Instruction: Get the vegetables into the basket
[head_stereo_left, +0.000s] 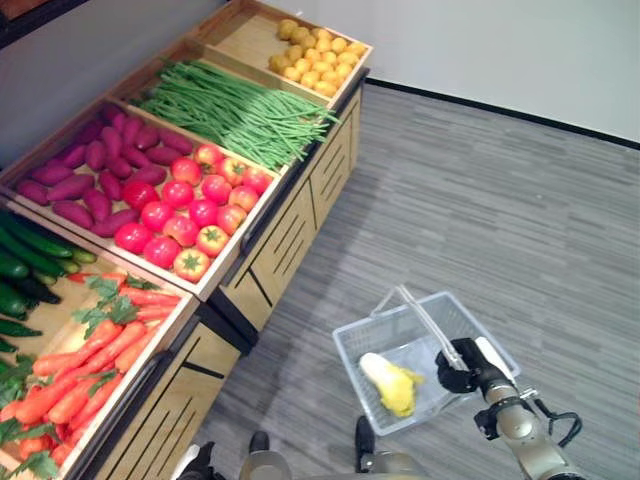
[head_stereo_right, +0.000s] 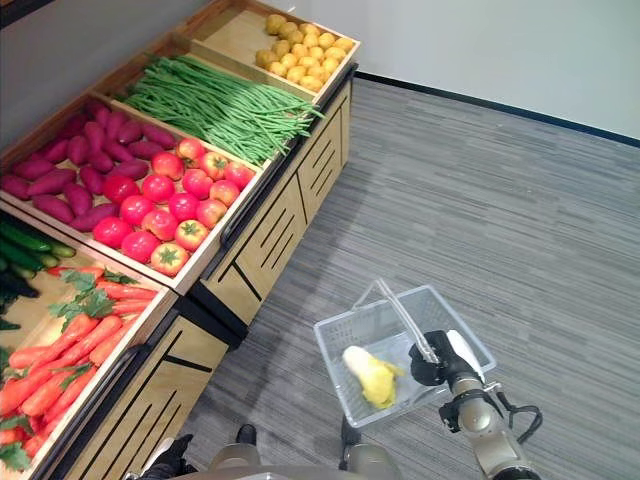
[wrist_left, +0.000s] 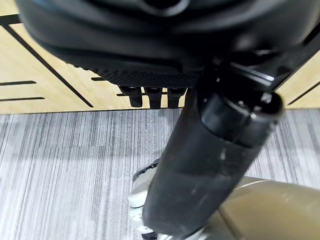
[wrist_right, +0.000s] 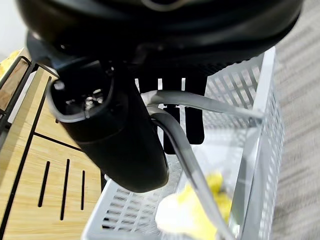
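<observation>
One veggie's in so far: a yellow-and-white cabbage lying on the floor of the basket, long axis running from its white end near the basket's stand-side wall to its yellow end near the wall on my side. My right hand has its fingers curled round the basket's handles, while my left hand hangs with fingers straight, holding nothing. I'd worry the basket swings or tips on those thin handles when I reach for the tomatoes, since it hangs well out from the basket-side edge of the stand.
</observation>
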